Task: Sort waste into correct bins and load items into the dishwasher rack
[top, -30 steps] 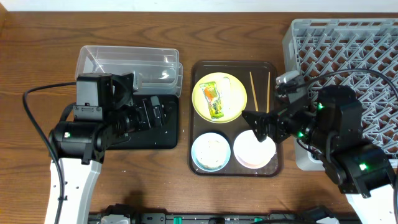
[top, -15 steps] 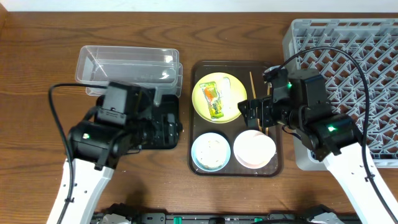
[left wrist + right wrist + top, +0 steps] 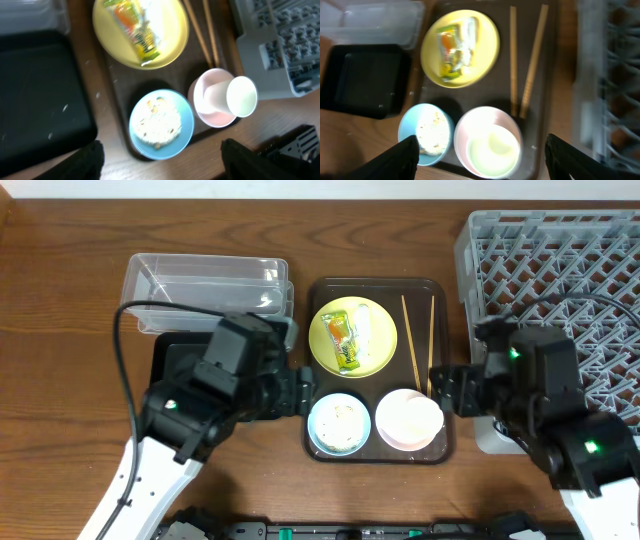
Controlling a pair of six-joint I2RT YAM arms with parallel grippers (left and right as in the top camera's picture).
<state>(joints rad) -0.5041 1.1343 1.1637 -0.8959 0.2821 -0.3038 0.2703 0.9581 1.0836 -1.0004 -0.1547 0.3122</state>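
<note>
Crumpled green-and-orange wrapper [image 3: 343, 343], white paper alongside, lying on the yellow plate [image 3: 378, 352], long axis running away from the robot with a slight tilt. Ahead of the left claw [image 3: 162, 159] and a little inward. Ahead and well off to the left of the right claw [image 3: 482, 159]. Left claw the nearer of the two, so probably the one for the pick: a reach forward, closing across the wrapper's short width. Both claws spread wide and gripping nothing, one at each side edge of the brown tray [image 3: 380, 286]. Blue bowl [image 3: 186, 117] just beyond the left claw's gap in its wrist view, rice scraps [image 3: 157, 125] heaped inside. White bowl [image 3: 199, 102] likewise just beyond the right claw's gap, with the small cup [image 3: 240, 96] inside, standing upright. Chopsticks [image 3: 408, 330] side by side on the brown tray, ahead of the right claw, lengthwise away from the robot, just beside the plate without touching. Black tray [image 3: 40, 90] to the left of the left claw, bare but for a few pale specks. Clear tub [image 3: 200, 283] beyond that, nothing visible in it. Rack [image 3: 560, 270] to the right of the right claw and ahead, no dishes showing among its pegs.
</note>
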